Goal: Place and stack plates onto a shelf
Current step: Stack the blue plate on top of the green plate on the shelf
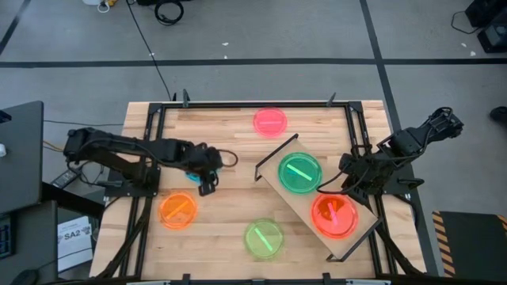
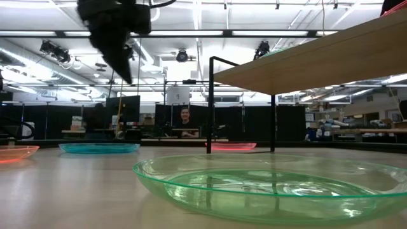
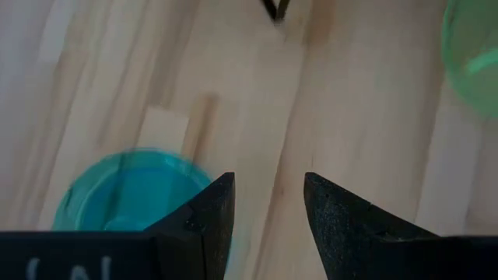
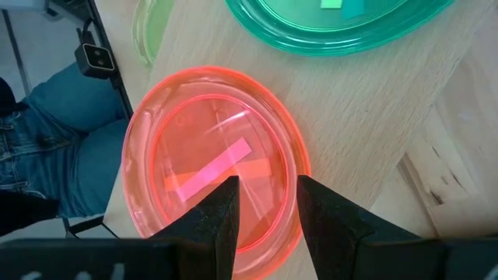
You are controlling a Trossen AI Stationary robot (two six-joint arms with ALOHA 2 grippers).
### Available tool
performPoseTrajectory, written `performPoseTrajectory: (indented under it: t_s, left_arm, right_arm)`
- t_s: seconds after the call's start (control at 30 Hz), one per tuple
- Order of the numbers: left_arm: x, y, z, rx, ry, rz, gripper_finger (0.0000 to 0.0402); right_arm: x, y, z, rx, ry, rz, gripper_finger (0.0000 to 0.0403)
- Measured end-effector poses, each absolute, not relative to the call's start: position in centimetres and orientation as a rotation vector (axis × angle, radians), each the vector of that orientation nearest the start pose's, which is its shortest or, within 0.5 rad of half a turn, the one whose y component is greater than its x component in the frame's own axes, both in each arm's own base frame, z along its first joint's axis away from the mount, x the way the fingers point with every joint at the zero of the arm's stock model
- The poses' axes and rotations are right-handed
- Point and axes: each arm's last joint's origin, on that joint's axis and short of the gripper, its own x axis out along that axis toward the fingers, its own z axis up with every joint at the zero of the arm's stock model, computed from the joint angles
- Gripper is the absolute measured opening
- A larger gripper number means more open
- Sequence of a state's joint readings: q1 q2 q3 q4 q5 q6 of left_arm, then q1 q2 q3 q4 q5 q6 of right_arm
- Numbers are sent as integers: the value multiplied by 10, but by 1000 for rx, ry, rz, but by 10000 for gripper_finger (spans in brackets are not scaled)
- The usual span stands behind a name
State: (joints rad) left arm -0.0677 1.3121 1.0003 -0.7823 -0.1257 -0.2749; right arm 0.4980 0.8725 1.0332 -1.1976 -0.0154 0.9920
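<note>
1. Left hand hovers over the blue plate on the left half of the desk; its fingers stand narrowly parted and empty, with the plate's rim showing just beside one of them in the left wrist view.
2. Right hand sits above the shelf, fingers a little apart and gripping nothing, right over the stacked pink and orange plates at the shelf's near-right end.
3. A green plate already lies on a blue one at the shelf's far-left end, so four plates are shelved.
4. Loose on the desk lie a pink plate far off, an orange plate near left and a light green plate near the middle.
5. The step in hand looks like picking up the blue plate.
6. Next, the left hand would need to drop lower, straddle the rim, pinch it, then carry the plate to the shelf.
</note>
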Motion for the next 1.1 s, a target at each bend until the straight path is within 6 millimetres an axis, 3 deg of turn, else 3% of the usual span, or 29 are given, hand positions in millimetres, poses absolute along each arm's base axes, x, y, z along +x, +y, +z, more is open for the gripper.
performPoseTrajectory:
  t_s: [0.33,0.8,1.1]
  left_arm:
    - [261,-33,225,-65,1211,173,162]
    - [276,-26,179,5,1401,318,162]
    - [260,-20,151,-42,1443,432,162]
  right_arm:
    - [118,65,320,630,1133,-83,135]
    - [119,65,320,632,1129,-80,135]
    - [119,65,320,634,1126,-77,135]
